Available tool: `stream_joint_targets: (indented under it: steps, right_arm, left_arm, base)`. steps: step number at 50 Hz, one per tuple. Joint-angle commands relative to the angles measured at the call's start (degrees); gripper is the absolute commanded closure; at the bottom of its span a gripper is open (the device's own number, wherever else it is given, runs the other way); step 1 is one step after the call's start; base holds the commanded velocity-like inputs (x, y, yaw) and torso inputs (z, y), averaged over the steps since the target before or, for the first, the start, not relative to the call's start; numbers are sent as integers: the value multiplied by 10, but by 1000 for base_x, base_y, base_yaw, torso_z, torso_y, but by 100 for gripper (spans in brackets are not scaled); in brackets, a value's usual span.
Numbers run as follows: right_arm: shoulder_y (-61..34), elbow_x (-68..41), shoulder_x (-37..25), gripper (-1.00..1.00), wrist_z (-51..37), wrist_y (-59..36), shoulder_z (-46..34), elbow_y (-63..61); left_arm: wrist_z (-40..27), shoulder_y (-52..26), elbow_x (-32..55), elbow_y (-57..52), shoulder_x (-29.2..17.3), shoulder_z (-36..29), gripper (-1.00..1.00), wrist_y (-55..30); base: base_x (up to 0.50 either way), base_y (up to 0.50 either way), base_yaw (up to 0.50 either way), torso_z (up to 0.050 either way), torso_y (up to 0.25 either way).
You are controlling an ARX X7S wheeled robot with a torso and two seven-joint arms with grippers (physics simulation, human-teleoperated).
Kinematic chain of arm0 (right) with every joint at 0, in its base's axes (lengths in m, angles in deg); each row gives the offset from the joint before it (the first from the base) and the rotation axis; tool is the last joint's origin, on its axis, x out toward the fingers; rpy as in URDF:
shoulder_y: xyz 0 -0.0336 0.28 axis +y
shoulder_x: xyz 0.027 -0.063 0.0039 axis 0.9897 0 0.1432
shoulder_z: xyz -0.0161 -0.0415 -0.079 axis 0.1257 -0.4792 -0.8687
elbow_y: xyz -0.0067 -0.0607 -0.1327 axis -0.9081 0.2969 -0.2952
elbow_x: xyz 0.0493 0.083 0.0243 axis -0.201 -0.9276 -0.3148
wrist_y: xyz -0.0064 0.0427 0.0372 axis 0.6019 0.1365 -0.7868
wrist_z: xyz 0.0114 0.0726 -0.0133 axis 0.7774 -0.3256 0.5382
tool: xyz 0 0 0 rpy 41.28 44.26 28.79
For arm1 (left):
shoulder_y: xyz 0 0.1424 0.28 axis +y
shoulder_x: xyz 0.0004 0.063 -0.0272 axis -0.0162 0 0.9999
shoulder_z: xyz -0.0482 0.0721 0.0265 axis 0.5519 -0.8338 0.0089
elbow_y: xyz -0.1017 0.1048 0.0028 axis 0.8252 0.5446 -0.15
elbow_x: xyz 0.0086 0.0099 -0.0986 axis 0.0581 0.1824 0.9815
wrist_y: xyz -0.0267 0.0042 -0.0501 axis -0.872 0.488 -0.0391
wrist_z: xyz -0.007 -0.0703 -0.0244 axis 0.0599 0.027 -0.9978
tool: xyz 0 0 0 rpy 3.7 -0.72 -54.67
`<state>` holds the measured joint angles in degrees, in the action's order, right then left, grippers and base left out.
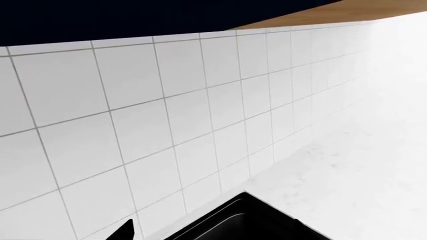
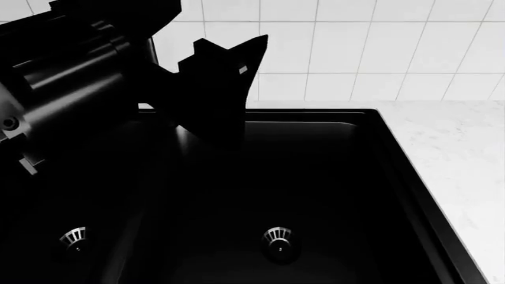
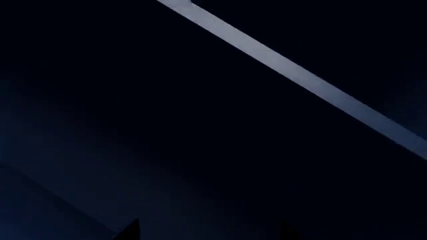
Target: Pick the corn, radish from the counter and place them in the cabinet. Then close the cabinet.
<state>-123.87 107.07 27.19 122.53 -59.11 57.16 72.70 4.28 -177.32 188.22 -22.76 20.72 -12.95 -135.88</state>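
Note:
The corn and the radish are out of view in every frame. In the head view my left gripper is raised over the back left of the black sink, in front of the tiled wall. It is open and holds nothing. In its wrist view one dark fingertip shows against the tiles. A dark navy cabinet face with a pale strip fills the right wrist view. My right gripper is close to that face, its two faint fingertips apart and nothing between them. The white marble counter lies right of the sink.
The black double sink with two round drains fills most of the head view. White tiled backsplash runs behind it. The left wrist view shows the sink corner, the counter and a dark cabinet underside above the tiles.

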Motion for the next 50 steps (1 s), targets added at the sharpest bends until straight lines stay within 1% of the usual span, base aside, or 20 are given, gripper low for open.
stream_joint_targets:
  steps: [1, 7, 15, 18, 26, 35, 37, 40, 43, 50]
  right_arm:
    - [44, -35, -12, -100, 39, -2, 30, -164]
    - [64, -63, -13, -100, 77, -41, 62, -237]
    - [68, -111, 4, -100, 80, -89, 146, -285]
    - [68, -128, 4, -100, 86, -111, 161, -303]
    - [78, -169, -7, -100, 143, -214, 160, -371]
    - [88, -194, -25, -100, 189, -291, 148, -421]
    - [90, -161, -21, -100, 225, -295, 143, -420]
    - [87, -4, 11, -100, 359, -295, 140, -408]
    - [87, 62, 14, -100, 435, -295, 134, -399]
    - [109, 30, -1, -100, 444, -295, 107, -407]
  left_arm:
    - [1, 0, -2, 0, -1, -3, -100, 2]
    - [2, -2, -3, 0, 0, -5, -100, 3]
    - [4, -3, -9, 3, -1, -6, -100, 4]
    - [5, -2, -11, 3, -2, -6, -100, 5]
    - [8, -1, -14, 4, -5, -5, -100, 6]
    - [8, -2, -14, 4, -6, -7, -100, 7]
    - [8, -2, -15, 3, -6, -8, -100, 8]
    - [7, -1, -16, 4, -7, -8, -100, 10]
    - [6, 0, -17, 4, -7, -9, -100, 11]
    - [8, 13, -25, 6, -19, -6, -100, 11]
  base:
    - [0, 0, 0, 0, 0]
    - [0, 0, 0, 0, 0]
    - [0, 0, 0, 0, 0]
    - [0, 0, 0, 0, 0]
    - [0, 0, 0, 0, 0]
    - [0, 0, 0, 0, 0]
    - [0, 0, 0, 0, 0]
    - [0, 0, 0, 0, 0]
    - [0, 0, 0, 0, 0]
    - [0, 0, 0, 0, 0]
